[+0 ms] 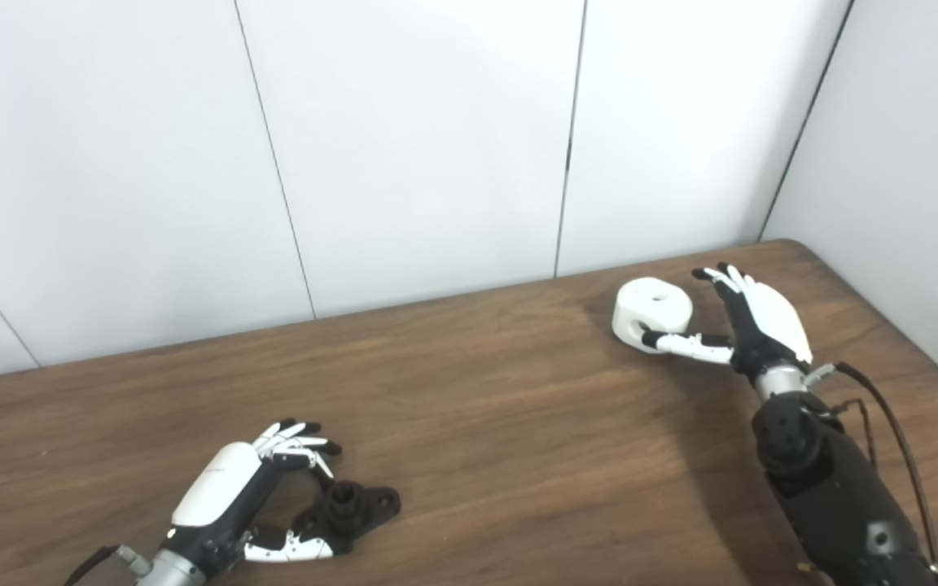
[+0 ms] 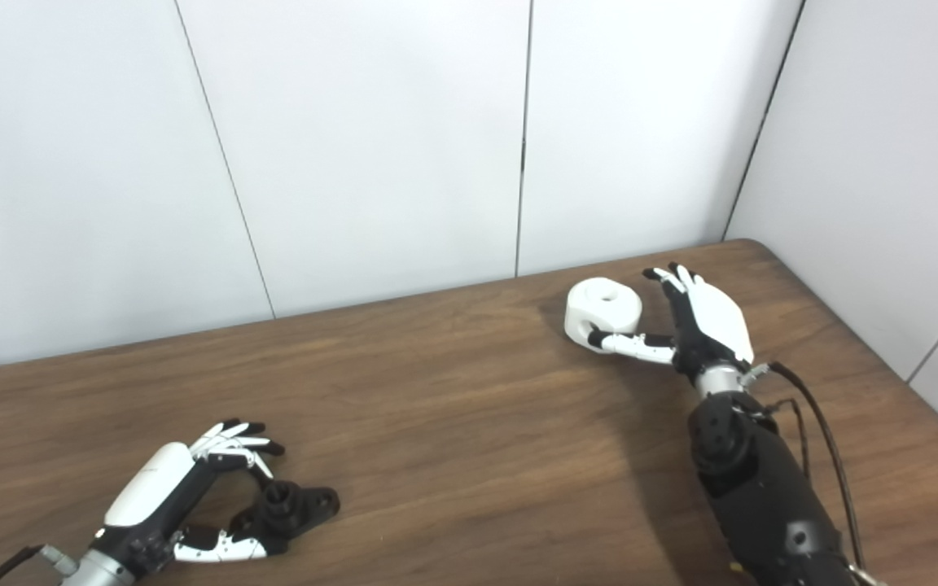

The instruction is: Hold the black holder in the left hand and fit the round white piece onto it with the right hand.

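Observation:
The black holder, a flat base with a short round post, lies on the wooden table at the near left. My left hand is at its left side, open, fingers curled above it and thumb reaching along its near edge. The round white piece, a thick ring with a hole in its top, rests on the table at the far right. My right hand stands open just right of it, thumb tip against its front side and fingers stretched up beside it without wrapping it.
White wall panels run close behind the table's far edge, and another panel closes off the right side. The table's rounded far right corner is just behind my right hand. A black cable loops off the right forearm.

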You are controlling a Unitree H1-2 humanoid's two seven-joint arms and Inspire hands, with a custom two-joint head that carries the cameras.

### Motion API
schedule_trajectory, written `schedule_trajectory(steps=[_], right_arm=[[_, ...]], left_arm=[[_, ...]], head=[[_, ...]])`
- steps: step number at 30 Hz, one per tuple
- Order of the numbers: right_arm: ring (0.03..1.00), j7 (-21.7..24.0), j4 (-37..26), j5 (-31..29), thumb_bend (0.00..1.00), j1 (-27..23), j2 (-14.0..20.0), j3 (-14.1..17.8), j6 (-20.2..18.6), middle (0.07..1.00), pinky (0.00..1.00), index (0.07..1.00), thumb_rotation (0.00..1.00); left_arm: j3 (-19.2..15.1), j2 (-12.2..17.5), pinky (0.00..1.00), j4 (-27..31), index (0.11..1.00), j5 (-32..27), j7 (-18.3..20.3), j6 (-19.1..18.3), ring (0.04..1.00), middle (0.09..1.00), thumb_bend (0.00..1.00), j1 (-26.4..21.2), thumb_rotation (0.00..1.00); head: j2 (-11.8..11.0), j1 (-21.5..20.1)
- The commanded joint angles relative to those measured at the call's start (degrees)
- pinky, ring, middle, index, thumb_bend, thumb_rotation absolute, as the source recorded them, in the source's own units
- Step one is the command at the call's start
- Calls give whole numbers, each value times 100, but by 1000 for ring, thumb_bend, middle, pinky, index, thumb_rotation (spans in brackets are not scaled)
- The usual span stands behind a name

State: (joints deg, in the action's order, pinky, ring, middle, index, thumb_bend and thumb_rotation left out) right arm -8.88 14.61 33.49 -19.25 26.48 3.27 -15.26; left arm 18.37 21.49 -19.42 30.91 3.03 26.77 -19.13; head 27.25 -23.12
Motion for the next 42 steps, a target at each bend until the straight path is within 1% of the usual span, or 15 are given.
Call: schedule_trajectory(steps=[1,5,10,13,21,27,30,35,42], right_arm=[[1000,-171,-95,87,960,-249,186,8,46,1000,1000,860,615],[1000,-266,7,123,968,-306,184,-52,9,1000,1000,850,611],[1000,-575,224,210,967,-364,164,-143,143,999,1000,827,608],[1000,-624,210,203,958,-374,141,-172,108,1000,1000,825,605],[1000,-765,307,183,927,-458,42,-204,62,972,1000,771,533],[1000,-874,562,219,952,-570,27,-319,89,969,1000,755,565],[1000,-969,686,238,950,-613,3,-382,132,961,1000,745,549],[1000,-997,807,244,947,-654,-33,-477,114,957,1000,741,547],[1000,-1030,977,229,947,-722,-35,-576,129,962,1000,739,536]], left_arm=[[-23,148,968,17,482,23,120,-60,907,762,519,18,42],[-36,149,967,6,483,1,120,-41,905,761,519,17,41],[-44,148,962,31,483,2,136,-49,903,761,519,19,41],[-44,152,955,49,482,6,137,-43,899,758,519,24,41],[-44,162,933,68,482,-65,135,-7,892,755,519,25,41],[-56,169,933,104,482,-90,175,-29,892,756,519,33,41],[-63,168,928,114,482,-101,163,-26,888,753,519,40,41],[-32,191,919,96,482,-105,101,7,886,750,519,29,42],[-71,191,919,150,482,-136,116,-4,889,751,519,51,42]], head=[[8,-2],[5,-14],[5,-14],[-7,-36],[-13,-42],[-4,-10],[5,2],[20,25],[56,46]])
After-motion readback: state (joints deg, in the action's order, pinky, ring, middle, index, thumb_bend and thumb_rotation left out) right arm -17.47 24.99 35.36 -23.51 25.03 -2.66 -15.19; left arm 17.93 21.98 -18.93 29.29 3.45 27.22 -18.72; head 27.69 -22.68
